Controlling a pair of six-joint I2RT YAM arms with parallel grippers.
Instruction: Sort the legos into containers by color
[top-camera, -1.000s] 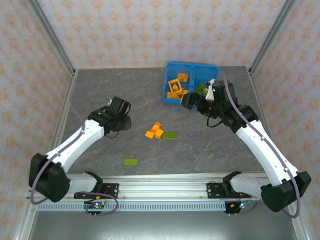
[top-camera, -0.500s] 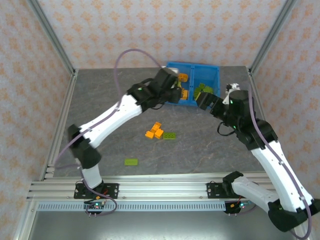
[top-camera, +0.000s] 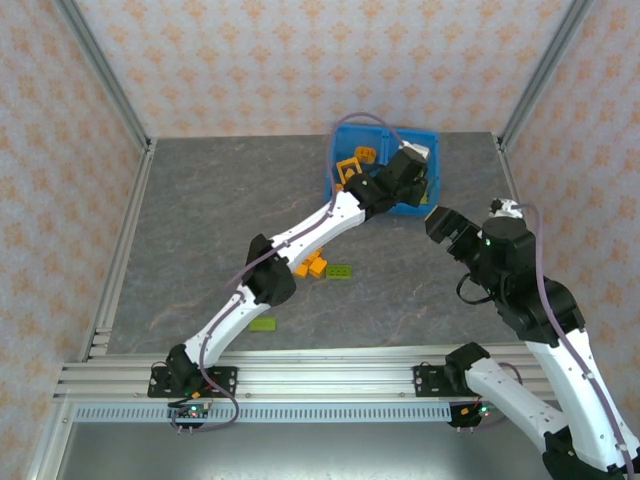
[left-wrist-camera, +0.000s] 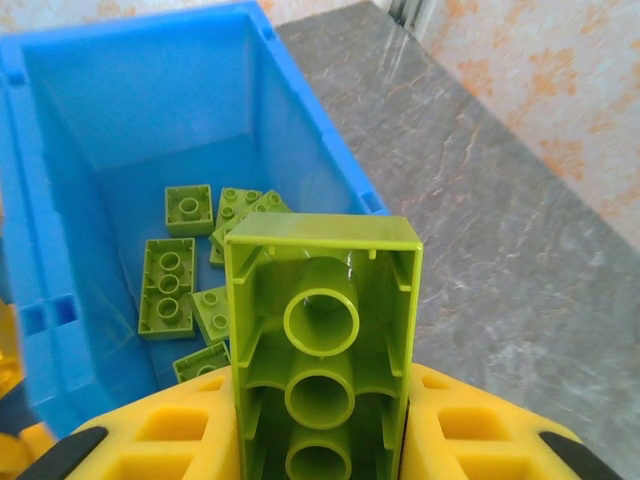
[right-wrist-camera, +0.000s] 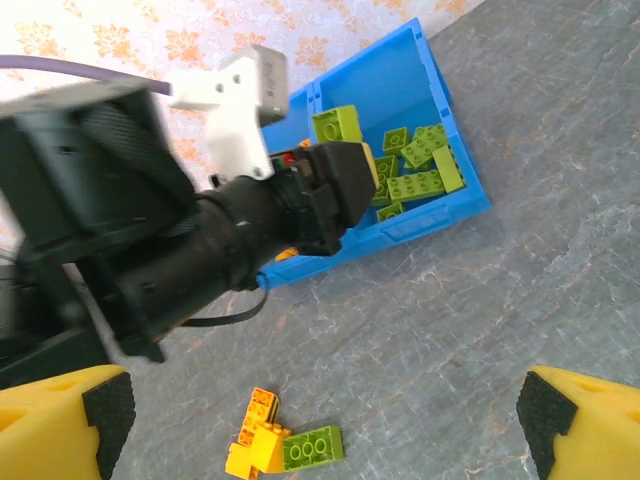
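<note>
My left gripper (left-wrist-camera: 320, 425) is shut on a lime green brick (left-wrist-camera: 322, 300), held studs-away so its hollow underside faces the camera. It hangs above the right compartment of the blue bin (left-wrist-camera: 300, 110), where several green bricks (left-wrist-camera: 168, 285) lie. From above, the left gripper (top-camera: 410, 176) is over the bin (top-camera: 385, 129), and orange pieces (top-camera: 351, 166) fill the left compartment. My right gripper (right-wrist-camera: 322, 412) is open and holds nothing, above the table well to the right of an orange cluster (right-wrist-camera: 255, 440) joined by a green brick (right-wrist-camera: 313, 447). It stands back from the bin (right-wrist-camera: 425, 222).
On the grey table lie the orange cluster (top-camera: 310, 263), a green brick (top-camera: 341, 272) beside it, and another green brick (top-camera: 263, 323) nearer the front rail. The left arm (top-camera: 300, 235) stretches diagonally across the table's middle. Metal frame posts stand at the back corners.
The left arm has swung from the table's left side across to the bin's right compartment. The right gripper has pulled back from the bin toward the near right.
</note>
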